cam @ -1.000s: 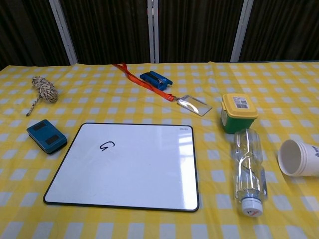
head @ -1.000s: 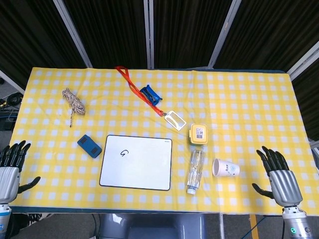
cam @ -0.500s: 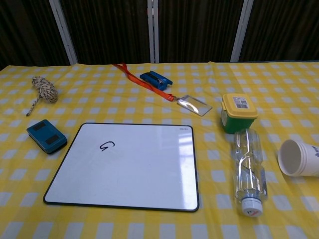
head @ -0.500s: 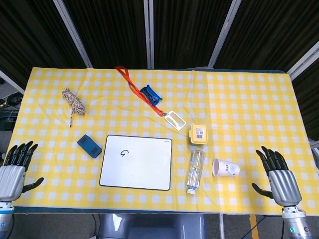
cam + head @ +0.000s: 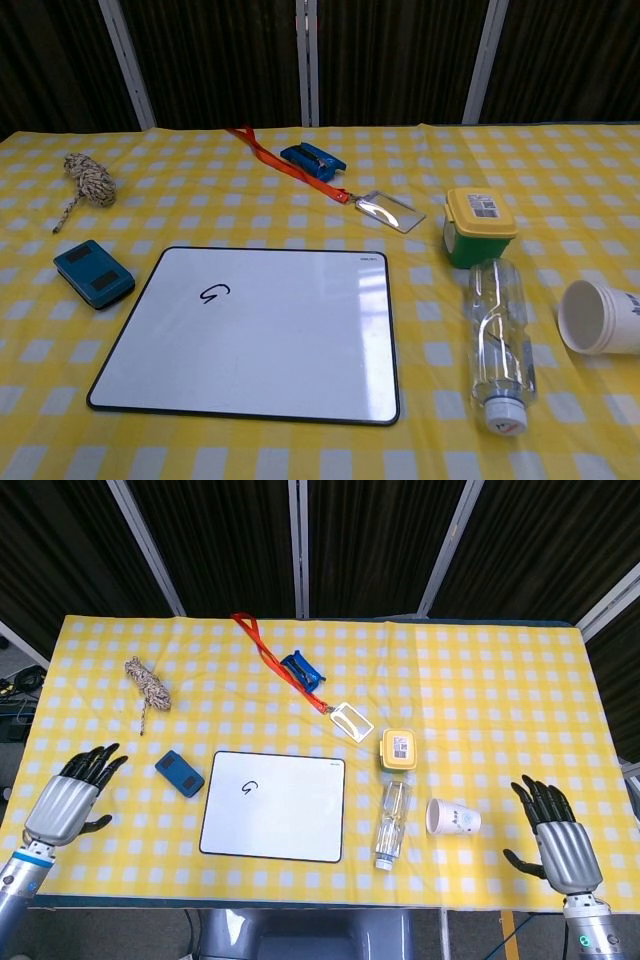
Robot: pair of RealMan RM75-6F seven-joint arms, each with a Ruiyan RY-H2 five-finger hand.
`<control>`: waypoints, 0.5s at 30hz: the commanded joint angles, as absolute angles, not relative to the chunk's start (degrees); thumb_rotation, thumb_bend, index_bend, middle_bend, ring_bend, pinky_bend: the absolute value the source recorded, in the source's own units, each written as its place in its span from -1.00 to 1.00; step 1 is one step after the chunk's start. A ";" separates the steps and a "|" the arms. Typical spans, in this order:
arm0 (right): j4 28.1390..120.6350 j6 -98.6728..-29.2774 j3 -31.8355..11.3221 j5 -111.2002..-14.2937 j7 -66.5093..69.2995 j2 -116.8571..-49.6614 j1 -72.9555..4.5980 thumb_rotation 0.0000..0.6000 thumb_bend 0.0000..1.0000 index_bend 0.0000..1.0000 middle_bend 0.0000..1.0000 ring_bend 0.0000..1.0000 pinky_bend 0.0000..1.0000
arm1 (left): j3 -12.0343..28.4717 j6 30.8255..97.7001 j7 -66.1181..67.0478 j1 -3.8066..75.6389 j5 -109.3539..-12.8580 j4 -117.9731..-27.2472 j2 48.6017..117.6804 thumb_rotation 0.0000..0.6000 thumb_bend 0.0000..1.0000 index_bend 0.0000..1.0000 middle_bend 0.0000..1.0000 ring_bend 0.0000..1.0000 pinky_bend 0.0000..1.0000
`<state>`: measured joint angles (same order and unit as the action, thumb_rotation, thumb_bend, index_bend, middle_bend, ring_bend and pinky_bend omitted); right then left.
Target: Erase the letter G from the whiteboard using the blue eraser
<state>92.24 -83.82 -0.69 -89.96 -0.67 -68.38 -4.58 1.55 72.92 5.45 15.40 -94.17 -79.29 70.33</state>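
Yellow checked cloth point(image 5: 480, 680) covers the whole table, the biggest thing we see. Next in size is the whiteboard point(image 5: 272, 805), lower centre of the head view, with the small black G point(image 5: 249, 789) in its upper left part, unwiped. Our left hand point(image 5: 70, 800) hovers at the lower left, fingers apart and holding nothing, near the eraser but not touching it. Our right hand point(image 5: 555, 835) sits at the lower right edge, fingers likewise spread and empty, just right of the paper cup point(image 5: 453, 817). A clear bottle point(image 5: 392, 823) lies on its side between board and cup. The blue eraser point(image 5: 179, 773) rests just beside the board's left edge, close to the G.

We judge the step in hand to be the reach for the eraser. To do it well, we should bring the left hand over the eraser, clamp it across its narrow sides, and lift it cleanly. Then we press it flat on the G and rub without shifting the board.
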 commanded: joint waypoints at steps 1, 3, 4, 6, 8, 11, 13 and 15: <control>92.28 -83.79 -0.77 -89.83 -0.35 -68.22 -4.61 1.00 -0.86 -0.95 -1.00 -1.00 -1.00 | 2.25 65.61 7.01 20.45 -93.17 -78.01 71.46 1.00 -0.64 -0.62 -0.86 -0.76 -0.61; 92.27 -83.79 -0.85 -89.73 -0.15 -68.14 -4.63 1.00 -0.86 -0.95 -1.00 -1.00 -1.00 | 2.49 63.31 7.77 22.10 -92.90 -77.36 72.20 1.00 -0.64 -0.60 -0.85 -0.75 -0.61; 92.26 -83.78 -0.93 -89.61 -0.01 -68.09 -4.64 1.00 -0.86 -0.95 -1.00 -1.00 -1.00 | 2.61 61.46 8.49 23.38 -92.70 -76.89 72.85 1.00 -0.63 -0.60 -0.84 -0.75 -0.61; 92.24 -83.70 -1.00 -89.42 0.19 -68.00 -4.66 1.00 -0.86 -0.95 -1.00 -1.00 -1.00 | 2.68 58.97 9.41 24.94 -92.27 -76.50 73.64 1.00 -0.62 -0.56 -0.82 -0.73 -0.60; 92.22 -83.65 -1.08 -89.26 0.46 -67.90 -4.67 1.00 -0.86 -0.95 -1.00 -1.00 -1.00 | 2.95 56.74 10.81 26.59 -91.77 -76.14 74.62 1.00 -0.61 -0.53 -0.80 -0.72 -0.59; 92.18 -83.59 -1.19 -89.07 0.79 -67.80 -4.71 1.00 -0.86 -0.95 -1.00 -1.00 -1.00 | 3.41 53.95 12.68 28.59 -90.67 -75.76 76.05 1.00 -0.61 -0.52 -0.79 -0.72 -0.59; 92.13 -83.53 -1.28 -88.91 1.00 -67.73 -4.73 1.00 -0.86 -0.95 -1.00 -1.00 -1.00 | 3.58 52.66 13.89 29.54 -90.09 -75.53 76.86 1.00 -0.60 -0.51 -0.79 -0.71 -0.59; 92.09 -83.42 -1.39 -88.63 1.32 -67.65 -4.76 1.00 -0.86 -0.95 -1.00 -1.00 -1.00 | 3.69 51.29 15.40 30.48 -89.28 -75.20 77.75 1.00 -0.59 -0.50 -0.78 -0.71 -0.59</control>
